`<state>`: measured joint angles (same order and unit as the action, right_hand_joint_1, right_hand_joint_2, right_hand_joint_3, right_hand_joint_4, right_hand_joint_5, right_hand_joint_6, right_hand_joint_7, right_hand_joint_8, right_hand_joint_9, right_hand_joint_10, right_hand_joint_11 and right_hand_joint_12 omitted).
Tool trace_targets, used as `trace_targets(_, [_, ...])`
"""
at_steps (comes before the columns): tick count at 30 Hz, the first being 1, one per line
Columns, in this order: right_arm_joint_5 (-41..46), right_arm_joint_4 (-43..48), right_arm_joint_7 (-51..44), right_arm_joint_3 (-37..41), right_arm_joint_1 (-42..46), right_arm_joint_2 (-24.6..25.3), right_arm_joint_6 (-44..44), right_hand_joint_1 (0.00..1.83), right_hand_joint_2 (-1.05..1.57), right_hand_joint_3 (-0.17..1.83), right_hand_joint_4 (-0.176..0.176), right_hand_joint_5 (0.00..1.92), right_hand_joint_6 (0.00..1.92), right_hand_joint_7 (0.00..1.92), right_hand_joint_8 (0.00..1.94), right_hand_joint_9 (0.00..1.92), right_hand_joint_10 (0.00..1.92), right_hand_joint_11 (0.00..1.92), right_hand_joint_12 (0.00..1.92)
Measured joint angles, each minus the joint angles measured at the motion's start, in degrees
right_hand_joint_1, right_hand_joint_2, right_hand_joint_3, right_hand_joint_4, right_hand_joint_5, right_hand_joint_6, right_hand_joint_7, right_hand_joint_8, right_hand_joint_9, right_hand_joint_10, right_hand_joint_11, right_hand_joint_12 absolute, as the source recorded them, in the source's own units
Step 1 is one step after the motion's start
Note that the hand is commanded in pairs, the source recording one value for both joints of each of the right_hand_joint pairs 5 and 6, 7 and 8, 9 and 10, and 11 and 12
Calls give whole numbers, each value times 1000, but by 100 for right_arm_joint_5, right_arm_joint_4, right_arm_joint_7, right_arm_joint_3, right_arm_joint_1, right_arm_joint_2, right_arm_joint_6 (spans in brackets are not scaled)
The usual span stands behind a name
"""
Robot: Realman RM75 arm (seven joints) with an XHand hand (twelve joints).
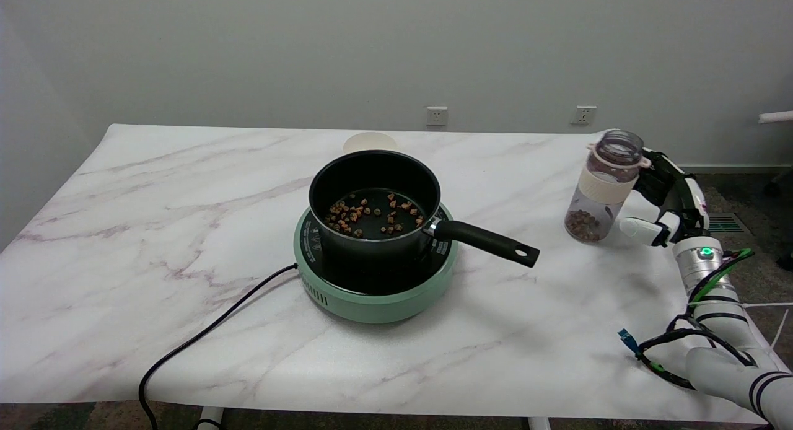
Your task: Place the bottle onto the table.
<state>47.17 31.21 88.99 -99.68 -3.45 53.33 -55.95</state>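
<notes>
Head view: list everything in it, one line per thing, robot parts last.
table: one, white marble pattern, fills most of the view
cooker: one, mint green, table centre
cord: one, black, from the cooker off the near edge
pot: one, black, on the cooker, handle pointing right
bits: many, brown, in the pot
lid: one, cream, behind the pot
bottle: one, clear with a cream band, brown bits in its base, open-topped, upright, at the right edge
sockets: two, white, on the wall
right hand: one, black and white, just right of the bottle
right arm: one, white, lower right
</notes>
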Motion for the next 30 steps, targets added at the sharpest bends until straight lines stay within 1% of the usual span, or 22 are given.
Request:
trace_targets(3, [0,-17,-1,53,74,-58,0,1318,-838,1263,0,453,453,741,741,668,668,676,676])
trace_targets(5, [0,-31,-1,79,113,-94,0,1329,-756,1287,0,487,487,785,785,743,743,801,801])
trace_targets(11, [1,-99,-17,171,250,-224,-18,1361,-499,1322,0,558,558,903,903,796,796,905,905])
trace_targets(14, [0,-143,-25,215,312,-283,-70,1367,-454,1349,0,564,564,925,925,798,798,910,910])
trace_targets(21, [1,-308,-33,501,524,-396,-185,1369,-431,1341,0,537,537,934,934,798,798,919,919])
trace_targets(30, [1,-519,-38,1253,991,-494,-283,1372,-459,1368,0,511,511,916,916,788,788,912,912])
